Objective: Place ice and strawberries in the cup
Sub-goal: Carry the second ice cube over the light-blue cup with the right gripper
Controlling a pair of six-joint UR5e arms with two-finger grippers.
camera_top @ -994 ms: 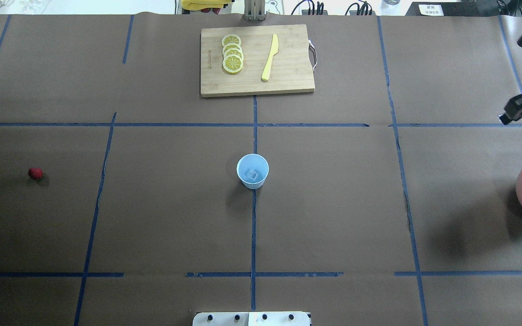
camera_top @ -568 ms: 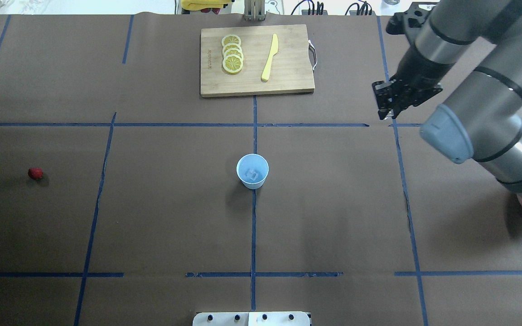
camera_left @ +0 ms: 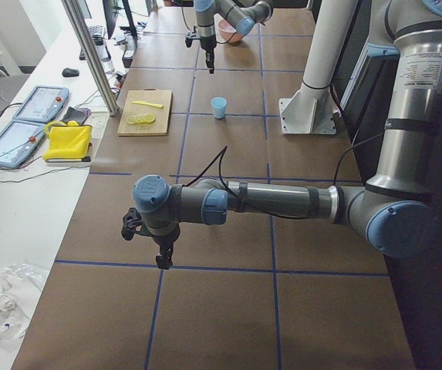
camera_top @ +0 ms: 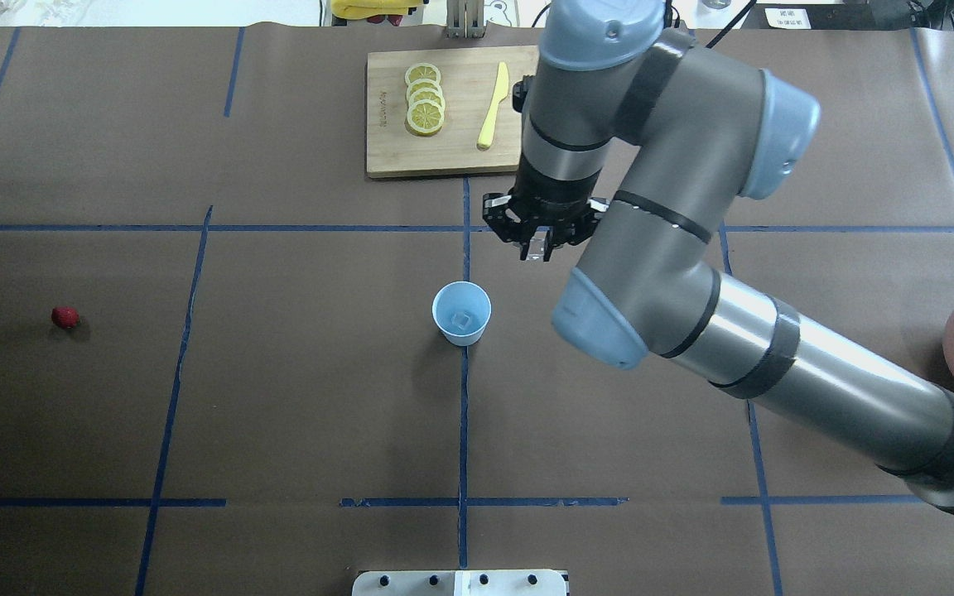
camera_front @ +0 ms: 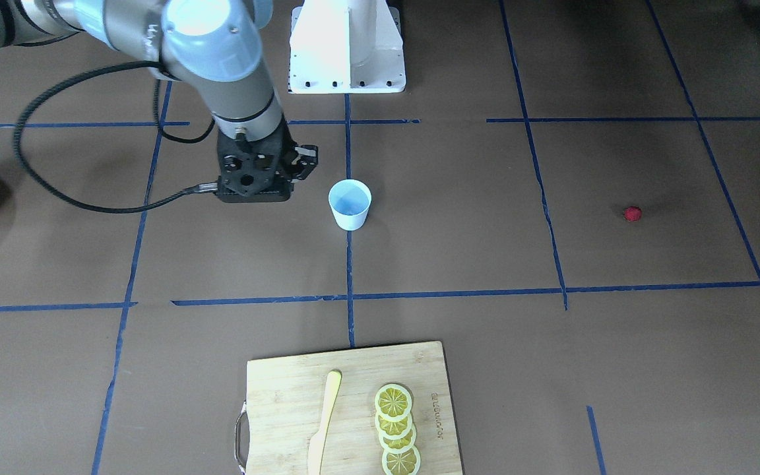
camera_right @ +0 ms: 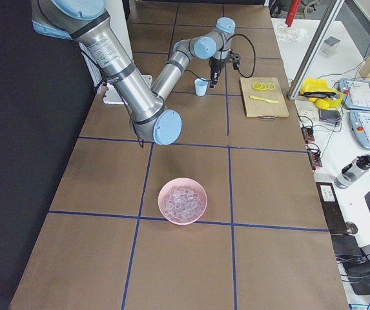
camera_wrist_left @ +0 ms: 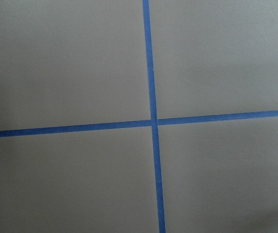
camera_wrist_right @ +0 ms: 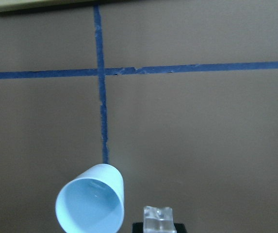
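Observation:
The white cup with a pale blue inside stands upright at the table's middle, and one ice cube lies in it. My right gripper hangs beyond and to the right of the cup, shut on a clear ice cube. In the right wrist view the cup sits just left of that cube. The red strawberry lies alone far to the left. My left gripper shows only in the exterior left view, low over bare table; I cannot tell whether it is open or shut.
A pink bowl full of ice cubes stands at the table's right end. On the far side a wooden cutting board carries lemon slices and a yellow knife. Blue tape lines cross the brown table cover.
My right arm has swept in from the right edge leftwards across the table, and its gripper now hangs close to the cup. Cup and strawberry have not moved.

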